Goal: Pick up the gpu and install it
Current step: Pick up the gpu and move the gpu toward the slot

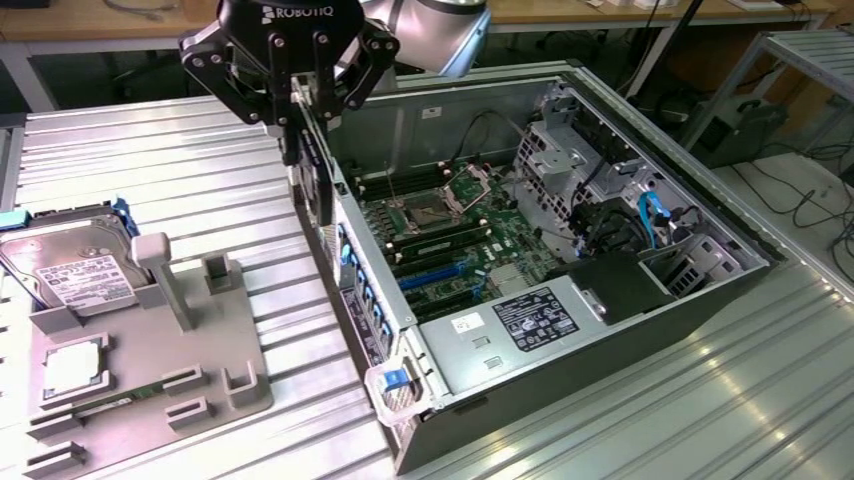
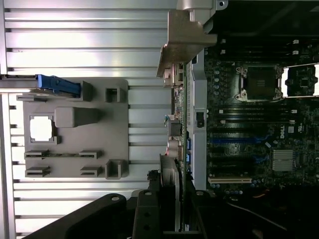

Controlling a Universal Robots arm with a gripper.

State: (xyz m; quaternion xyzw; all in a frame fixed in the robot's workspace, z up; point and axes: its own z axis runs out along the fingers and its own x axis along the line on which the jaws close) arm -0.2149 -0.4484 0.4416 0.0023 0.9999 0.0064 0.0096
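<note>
The gpu (image 1: 316,178) is a thin dark card hanging on edge from my gripper (image 1: 304,122), which is shut on its upper part. It hovers above the near wall of the open computer case (image 1: 561,390), at the edge towards the exterior view's left. Beside it inside the case lies the motherboard (image 1: 441,230) with blue expansion slots (image 1: 430,275). The wrist view looks down along the gpu (image 2: 172,174) edge-on, with its pale metal bracket (image 2: 187,35) at the far end. There my gripper (image 2: 172,211) clamps the card, and the motherboard (image 2: 249,124) lies alongside it.
A grey parts fixture (image 1: 147,370) sits on the ribbed metal table at the exterior view's left, carrying a silver hard drive (image 1: 74,265) and a processor (image 1: 74,365). Drive cages and cables (image 1: 601,180) crowd the case's far side. A blue-and-white latch (image 1: 394,385) juts from the case's near corner.
</note>
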